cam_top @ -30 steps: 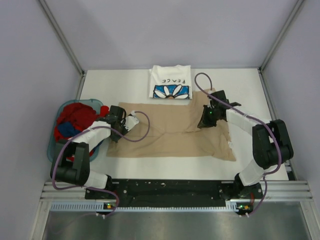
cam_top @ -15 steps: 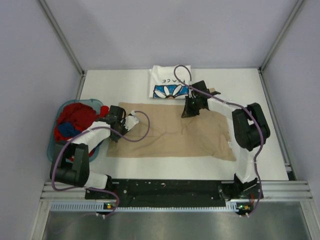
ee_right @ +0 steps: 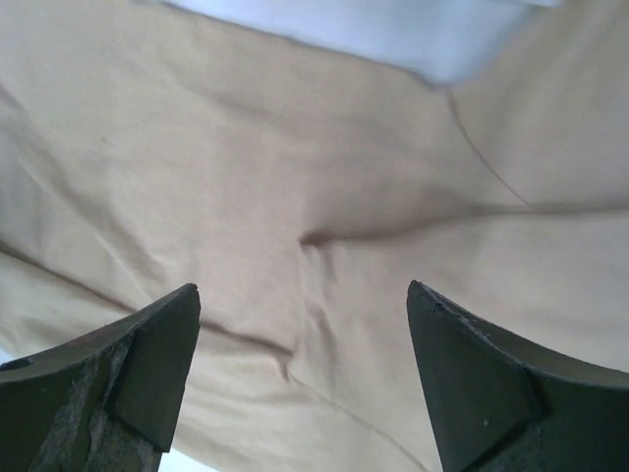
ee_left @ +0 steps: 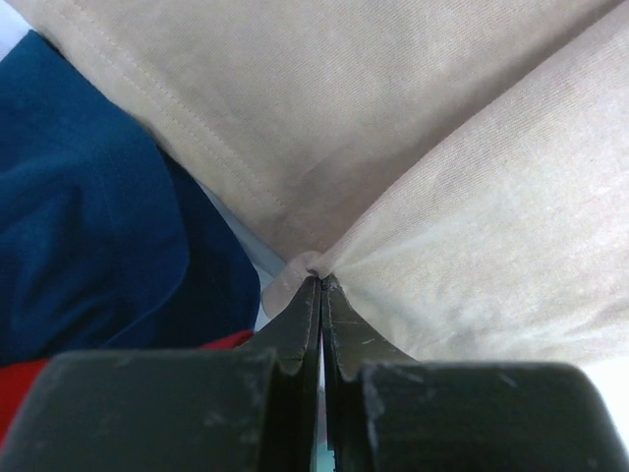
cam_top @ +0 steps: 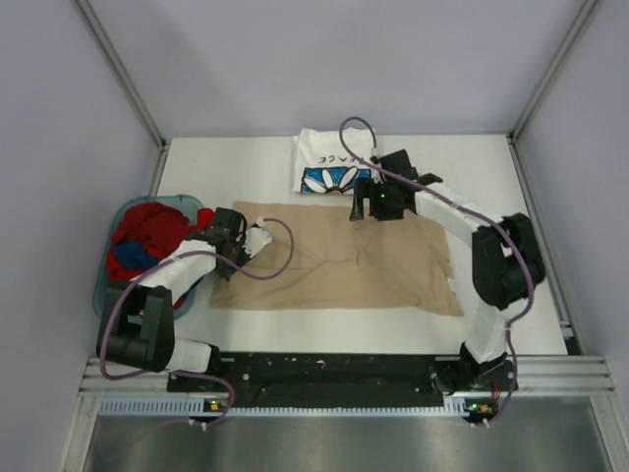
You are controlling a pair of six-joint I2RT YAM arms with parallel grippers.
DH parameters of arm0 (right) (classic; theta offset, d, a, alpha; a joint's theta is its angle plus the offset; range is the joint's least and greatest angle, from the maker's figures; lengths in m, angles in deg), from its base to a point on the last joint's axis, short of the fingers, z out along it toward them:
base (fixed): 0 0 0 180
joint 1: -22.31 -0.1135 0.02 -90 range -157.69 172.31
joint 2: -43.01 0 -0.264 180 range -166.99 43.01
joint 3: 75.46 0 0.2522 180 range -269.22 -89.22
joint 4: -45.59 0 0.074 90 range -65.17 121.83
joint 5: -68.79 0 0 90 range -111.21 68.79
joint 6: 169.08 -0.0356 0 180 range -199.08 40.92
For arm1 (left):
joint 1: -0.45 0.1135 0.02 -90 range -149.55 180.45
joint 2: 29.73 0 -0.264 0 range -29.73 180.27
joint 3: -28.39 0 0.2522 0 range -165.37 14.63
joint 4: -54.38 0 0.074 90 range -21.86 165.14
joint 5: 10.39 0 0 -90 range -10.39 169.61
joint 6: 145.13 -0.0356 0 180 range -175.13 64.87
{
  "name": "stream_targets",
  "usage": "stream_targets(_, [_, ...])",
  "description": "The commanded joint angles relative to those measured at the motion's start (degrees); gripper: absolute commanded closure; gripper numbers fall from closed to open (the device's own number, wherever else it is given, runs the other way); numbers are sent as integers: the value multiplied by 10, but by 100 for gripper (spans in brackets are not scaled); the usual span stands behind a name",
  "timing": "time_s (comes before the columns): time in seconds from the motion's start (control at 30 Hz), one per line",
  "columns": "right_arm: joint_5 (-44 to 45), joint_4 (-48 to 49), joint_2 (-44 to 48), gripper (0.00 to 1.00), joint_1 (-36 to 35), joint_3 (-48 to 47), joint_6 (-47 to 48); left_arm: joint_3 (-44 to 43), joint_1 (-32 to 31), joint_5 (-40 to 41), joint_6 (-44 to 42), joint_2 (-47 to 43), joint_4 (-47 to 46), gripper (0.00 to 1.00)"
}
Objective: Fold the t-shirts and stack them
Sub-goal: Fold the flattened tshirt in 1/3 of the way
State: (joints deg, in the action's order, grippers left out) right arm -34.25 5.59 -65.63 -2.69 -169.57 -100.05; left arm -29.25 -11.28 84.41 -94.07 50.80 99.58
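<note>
Right gripper: newly opened wide, empty, tan t-shirt just beneath; moved to its far edge. Left gripper: still pinched shut on the shirt's left edge. Fold likely being reset.

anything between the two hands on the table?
Only the spread tan t-shirt: the top view shows its cloth running from the left hand, shut on its edge, to the open right hand.

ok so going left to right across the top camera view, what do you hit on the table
teal basket holding red and blue shirts → left gripper → tan t-shirt → right gripper
</note>
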Motion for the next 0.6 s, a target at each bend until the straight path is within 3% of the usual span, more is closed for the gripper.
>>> stream_targets(0.0, [163,-15,204,9,18,85,2,-27,2,-2,2,-45,23,92])
stream_targets(0.07, [200,-36,275,1,52,144,-41,-38,1,-23,-3,-61,49,81])
stream_targets(0.23, [212,-133,441,1,143,279,-164,-61,-4,-147,-50,-131,138,59])
stream_targets(0.33, [201,-173,525,2,190,350,-233,-48,-21,-198,-92,-163,190,52])
stream_targets(0.4, [168,-196,574,9,223,391,-283,-20,-31,-199,-118,-172,210,50])
stream_targets(0.47, [145,-237,608,22,247,424,-342,13,-37,-169,-134,-172,208,48])
stream_targets(0.57, [132,-280,636,27,286,473,-421,62,-41,-102,-138,-179,164,47])
